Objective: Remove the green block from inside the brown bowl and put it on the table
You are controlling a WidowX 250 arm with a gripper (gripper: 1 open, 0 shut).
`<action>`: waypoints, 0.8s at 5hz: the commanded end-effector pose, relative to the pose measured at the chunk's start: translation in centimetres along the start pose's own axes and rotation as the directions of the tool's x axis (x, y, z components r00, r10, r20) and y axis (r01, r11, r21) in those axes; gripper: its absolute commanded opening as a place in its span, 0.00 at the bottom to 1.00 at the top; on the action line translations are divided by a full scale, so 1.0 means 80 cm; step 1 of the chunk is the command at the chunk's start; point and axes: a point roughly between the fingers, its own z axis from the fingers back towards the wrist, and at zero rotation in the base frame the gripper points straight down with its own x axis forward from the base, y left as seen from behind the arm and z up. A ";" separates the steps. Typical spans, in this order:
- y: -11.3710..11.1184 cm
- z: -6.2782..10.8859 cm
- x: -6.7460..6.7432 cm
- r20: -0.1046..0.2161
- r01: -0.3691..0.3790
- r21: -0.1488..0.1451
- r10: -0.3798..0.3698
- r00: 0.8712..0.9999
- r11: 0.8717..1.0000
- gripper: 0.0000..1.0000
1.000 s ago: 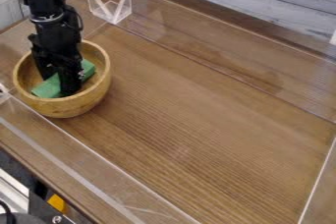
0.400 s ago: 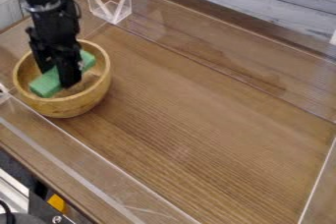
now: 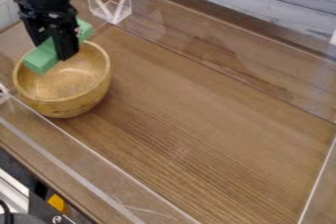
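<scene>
One wood-grain table [image 3: 210,110] with clear walls, brown bowl [image 3: 59,88] beneath jaws clamped on green block [image 3: 46,53].

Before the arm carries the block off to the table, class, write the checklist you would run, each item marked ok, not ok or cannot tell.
1. End effector shut on the green block: ok.
2. Block lifted above the bowl's rim: ok.
3. Bowl empty, upright: ok.
4. Bare table to the right of the bowl for set-down: ok.
5. Block level in the grip: not ok, it hangs tilted.
6. Grip firm enough for the carry: cannot tell.
</scene>
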 end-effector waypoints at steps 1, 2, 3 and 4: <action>-0.020 0.012 -0.002 0.025 0.027 0.024 -0.028 0.999 0.999 0.00; -0.030 0.005 -0.003 0.011 0.040 0.027 -0.040 0.999 0.999 0.00; -0.045 0.000 -0.001 0.002 0.054 0.031 -0.054 0.999 0.998 0.00; -0.066 -0.007 0.003 -0.006 0.071 0.032 -0.071 0.997 0.997 0.00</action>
